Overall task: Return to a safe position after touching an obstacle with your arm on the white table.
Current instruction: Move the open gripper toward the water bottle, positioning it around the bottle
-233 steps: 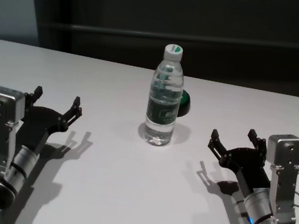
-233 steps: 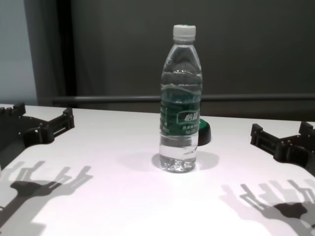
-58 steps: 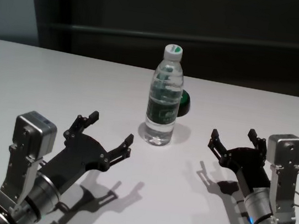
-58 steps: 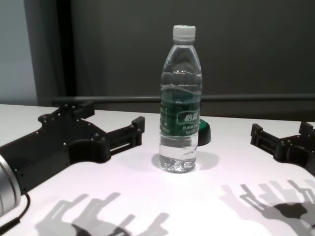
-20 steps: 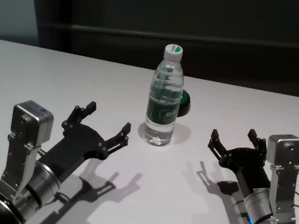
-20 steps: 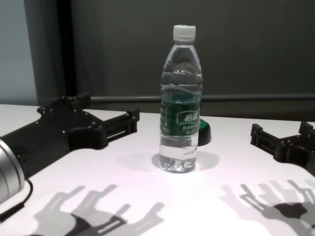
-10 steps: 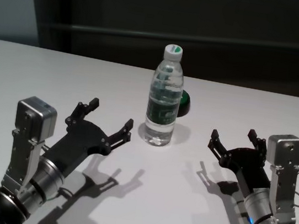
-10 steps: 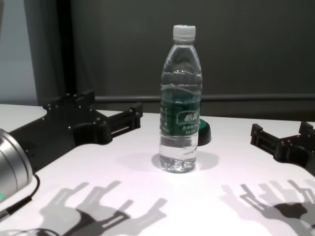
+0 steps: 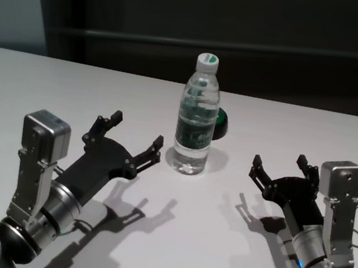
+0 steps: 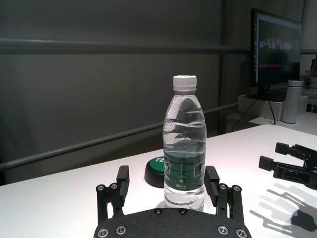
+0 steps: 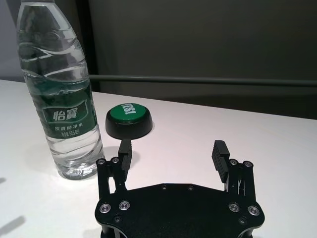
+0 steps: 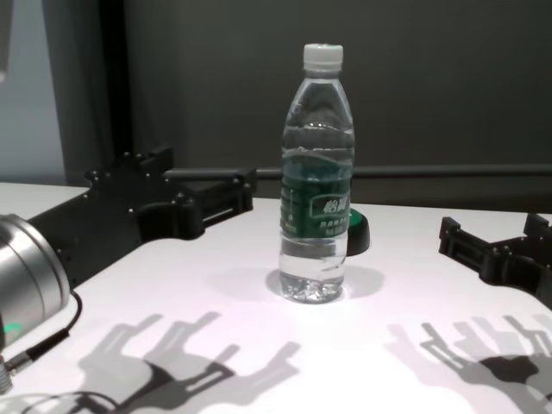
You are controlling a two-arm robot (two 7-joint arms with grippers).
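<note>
Left of the bottle [image 9: 196, 118]: left gripper [image 9: 136, 136] raised above the white table [image 9: 216, 246], fingers spread wide, nearer fingertip just beside the bottle's lower body, a sliver of table showing between. From the left wrist view, bottle framed squarely between the two fingers, not gripped. Judged step: closing in for the touch, contact seemingly not yet made, though hard to rule out a graze.

At centre: bottle upright on the table, white cap on, a small green-topped button [image 9: 221, 122] just behind it.

Right of the bottle: right gripper [image 9: 279, 167] well apart, fingers also spread, empty, parked low over the table.

Next, by judgement: a slight nudge sideways against the bottle, gentle enough not to tip so tall and narrow a thing, then withdrawal leftward to a clear rest pose.
</note>
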